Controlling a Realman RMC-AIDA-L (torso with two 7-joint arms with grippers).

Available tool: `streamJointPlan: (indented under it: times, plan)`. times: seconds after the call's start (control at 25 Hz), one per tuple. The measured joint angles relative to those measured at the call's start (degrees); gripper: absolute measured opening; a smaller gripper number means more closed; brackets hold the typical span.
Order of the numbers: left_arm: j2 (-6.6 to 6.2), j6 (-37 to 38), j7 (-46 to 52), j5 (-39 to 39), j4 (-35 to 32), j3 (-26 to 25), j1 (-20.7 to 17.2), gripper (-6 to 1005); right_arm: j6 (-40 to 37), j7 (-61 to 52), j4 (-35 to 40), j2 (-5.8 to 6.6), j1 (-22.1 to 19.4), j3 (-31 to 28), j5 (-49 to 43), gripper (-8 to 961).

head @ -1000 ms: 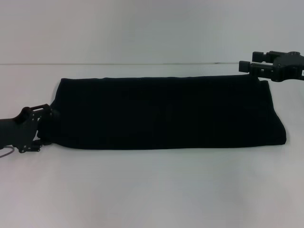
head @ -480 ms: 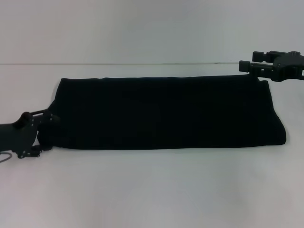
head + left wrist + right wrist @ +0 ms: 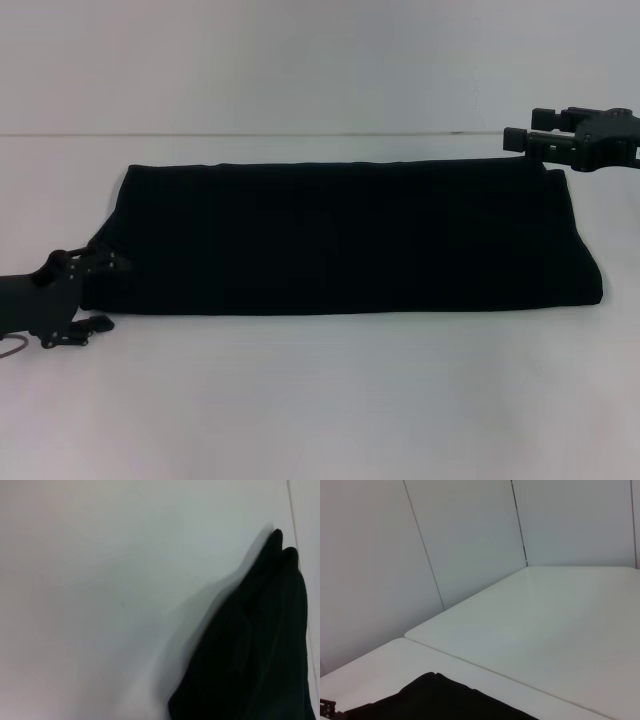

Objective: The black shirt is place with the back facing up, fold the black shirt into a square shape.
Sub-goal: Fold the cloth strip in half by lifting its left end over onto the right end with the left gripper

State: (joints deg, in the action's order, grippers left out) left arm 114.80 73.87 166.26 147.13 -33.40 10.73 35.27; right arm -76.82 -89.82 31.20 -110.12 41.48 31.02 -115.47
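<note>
While black shirt (image 3: pixel 340 238) lies plain, unlabelled, left end effector (image 3: pixel 98 293) gapes beside it; right end effector (image 3: pixel 522 137) open and empty.

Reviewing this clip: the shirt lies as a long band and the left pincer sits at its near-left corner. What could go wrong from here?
1. The left pincer sits at the black shirt corner's very edge; a shallow grasp may catch only one layer, or slip.
2. The shirt is a long folded band; lifting one end could drag the stacked layers apart.
3. The right pincer hovers by the far right corner, so a fold swung across could meet it.
</note>
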Motion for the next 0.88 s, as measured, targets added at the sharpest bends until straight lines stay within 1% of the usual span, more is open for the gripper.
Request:
streamJointPlan:
  times: [0.32,0.64,0.88]
  plan:
    - [0.1,-1.4,-0.1,-0.3,0.4,0.1,-0.2,874,0.0,0.0,0.0,0.0,0.0,0.0,0.3,709]
    - [-0.08,-5.9,-0.7,-0.7,1.4,0.0,0.7,873,0.0,-0.2,0.0,0.0,0.0,0.0,0.9,710]
    - [-0.21,-6.5,-2.1,-0.8,1.7,0.0,0.9,873,0.0,-0.3,0.0,0.07,0.0,0.0,1.3,710]
